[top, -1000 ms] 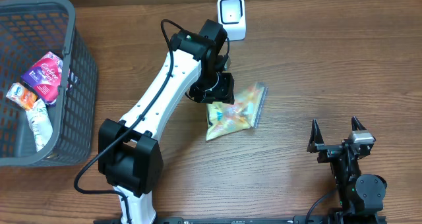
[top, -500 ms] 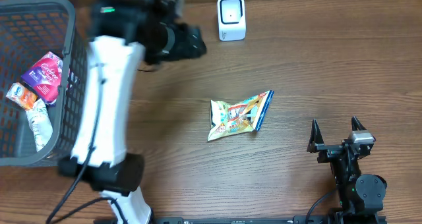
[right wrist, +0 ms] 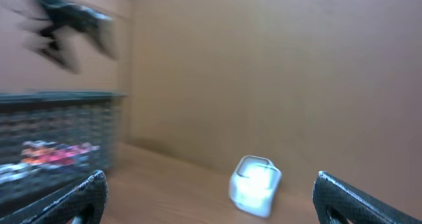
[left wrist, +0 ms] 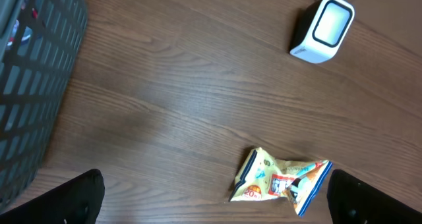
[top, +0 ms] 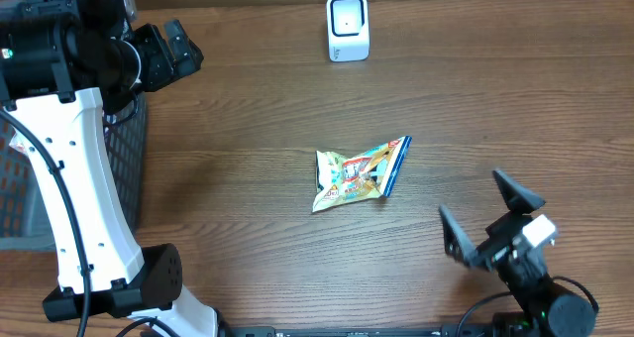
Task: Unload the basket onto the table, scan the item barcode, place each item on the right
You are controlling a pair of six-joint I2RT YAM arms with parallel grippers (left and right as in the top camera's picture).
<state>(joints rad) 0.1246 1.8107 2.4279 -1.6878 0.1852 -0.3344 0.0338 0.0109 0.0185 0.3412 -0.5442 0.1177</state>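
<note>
Lying between both wide-open, empty jaws, the snack packet [top: 359, 173] touches neither.

Wood, plastic and shiny film

The table [top: 495, 99] is brown wood with a fine grain and a smooth, matt face. The snack packet [top: 357, 173] is thin printed film, glossy and much creased. The scanner [top: 348, 27] has a smooth white plastic shell. The basket [left wrist: 39, 72] is dark, matt plastic lattice. The left arm [top: 79, 198] has a glossy white plastic cover.
</note>
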